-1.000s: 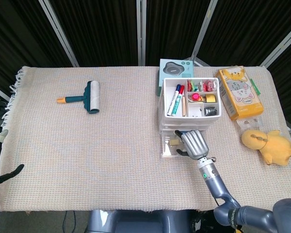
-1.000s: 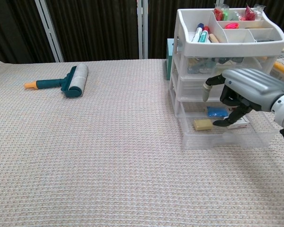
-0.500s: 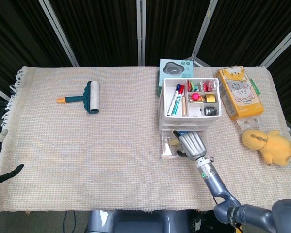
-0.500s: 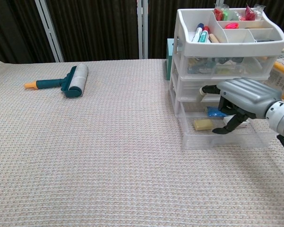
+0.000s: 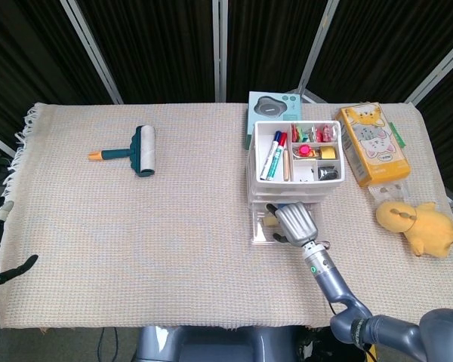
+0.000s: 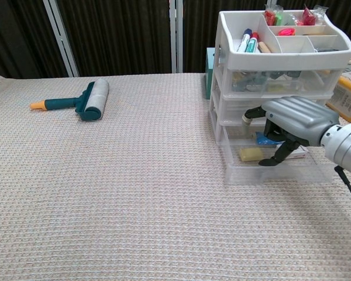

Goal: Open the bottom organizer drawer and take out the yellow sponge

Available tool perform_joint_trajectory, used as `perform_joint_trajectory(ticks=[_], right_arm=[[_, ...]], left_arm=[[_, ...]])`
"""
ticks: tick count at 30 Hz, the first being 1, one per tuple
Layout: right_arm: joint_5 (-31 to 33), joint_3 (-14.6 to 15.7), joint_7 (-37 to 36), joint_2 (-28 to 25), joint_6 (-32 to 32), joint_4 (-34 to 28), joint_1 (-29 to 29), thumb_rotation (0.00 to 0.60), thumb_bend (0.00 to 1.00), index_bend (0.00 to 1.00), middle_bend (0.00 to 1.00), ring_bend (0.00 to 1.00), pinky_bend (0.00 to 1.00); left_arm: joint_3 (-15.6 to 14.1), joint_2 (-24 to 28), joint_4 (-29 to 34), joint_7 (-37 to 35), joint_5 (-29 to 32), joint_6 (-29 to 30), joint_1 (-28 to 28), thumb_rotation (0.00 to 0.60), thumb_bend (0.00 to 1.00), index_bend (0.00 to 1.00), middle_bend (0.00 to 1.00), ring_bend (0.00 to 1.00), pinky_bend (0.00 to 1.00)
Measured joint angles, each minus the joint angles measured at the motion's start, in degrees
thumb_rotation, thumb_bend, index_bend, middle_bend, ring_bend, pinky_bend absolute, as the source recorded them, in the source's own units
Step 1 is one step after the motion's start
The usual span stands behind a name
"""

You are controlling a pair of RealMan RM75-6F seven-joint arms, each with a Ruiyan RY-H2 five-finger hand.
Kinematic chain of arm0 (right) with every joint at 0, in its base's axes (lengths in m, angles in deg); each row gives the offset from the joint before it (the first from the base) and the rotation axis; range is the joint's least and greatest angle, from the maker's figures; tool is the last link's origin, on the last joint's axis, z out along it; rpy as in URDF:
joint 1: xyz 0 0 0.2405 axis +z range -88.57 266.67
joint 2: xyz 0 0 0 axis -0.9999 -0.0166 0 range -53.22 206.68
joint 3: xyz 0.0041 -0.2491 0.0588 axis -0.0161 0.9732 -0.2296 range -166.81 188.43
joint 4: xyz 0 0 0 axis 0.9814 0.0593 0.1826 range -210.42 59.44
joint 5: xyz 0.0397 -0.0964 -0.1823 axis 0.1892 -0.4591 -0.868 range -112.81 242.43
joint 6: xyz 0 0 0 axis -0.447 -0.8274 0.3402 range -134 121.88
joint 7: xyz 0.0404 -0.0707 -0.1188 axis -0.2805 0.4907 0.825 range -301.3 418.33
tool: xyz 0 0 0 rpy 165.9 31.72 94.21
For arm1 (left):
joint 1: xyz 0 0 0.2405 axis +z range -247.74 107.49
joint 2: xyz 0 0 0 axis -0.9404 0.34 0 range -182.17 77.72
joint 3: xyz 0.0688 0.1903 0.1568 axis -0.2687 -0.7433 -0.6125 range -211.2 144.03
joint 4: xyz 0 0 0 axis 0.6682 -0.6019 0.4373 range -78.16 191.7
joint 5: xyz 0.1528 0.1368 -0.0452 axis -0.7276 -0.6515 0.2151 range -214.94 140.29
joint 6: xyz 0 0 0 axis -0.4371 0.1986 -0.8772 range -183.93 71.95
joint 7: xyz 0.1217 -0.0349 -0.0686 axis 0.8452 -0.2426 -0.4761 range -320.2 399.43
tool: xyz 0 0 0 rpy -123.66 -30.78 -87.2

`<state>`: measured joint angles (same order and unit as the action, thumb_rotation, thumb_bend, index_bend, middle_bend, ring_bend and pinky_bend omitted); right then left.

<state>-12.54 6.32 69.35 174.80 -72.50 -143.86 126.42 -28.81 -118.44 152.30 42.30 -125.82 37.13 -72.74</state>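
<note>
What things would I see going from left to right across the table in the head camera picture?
Lint roller → organizer with the right hand at its open bottom drawer → orange cat box → yellow plush toy.

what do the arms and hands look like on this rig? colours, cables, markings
The right hand has a ribbed silver-grey shell over black fingers, one with a pale tip. Its wrist is a light grey cylinder with a small green light, a thin black cable trailing below, then a blue-grey arm. Of the left hand only a sliver shows in the head view: black fingers, a pale tip, a grey-white body.
</note>
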Motion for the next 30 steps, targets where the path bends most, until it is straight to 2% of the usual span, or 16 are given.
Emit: perform_joint_trajectory(ticks=[14,30], right_arm=[[-2.6,-1.3,-4.5,3.8,0.4,6.4,0.8,0.600,0.03,0.45,1.00,0.97,0.71],[-3.1,-1.7,-4.4,4.9,1.8,10.4,0.7,0.600,0.06,0.45,1.00,0.97,0.71]], left_arm=[[0.1,0.1,-0.1,-0.4,0.3,-0.4,-0.1,0.600,0.07,0.00,0.00,0.00,0.00],[0.0,0.0,0.1,0.4,0.4,-0.6,-0.3,0.600,0.07,0.00,0.00,0.00,0.00]])
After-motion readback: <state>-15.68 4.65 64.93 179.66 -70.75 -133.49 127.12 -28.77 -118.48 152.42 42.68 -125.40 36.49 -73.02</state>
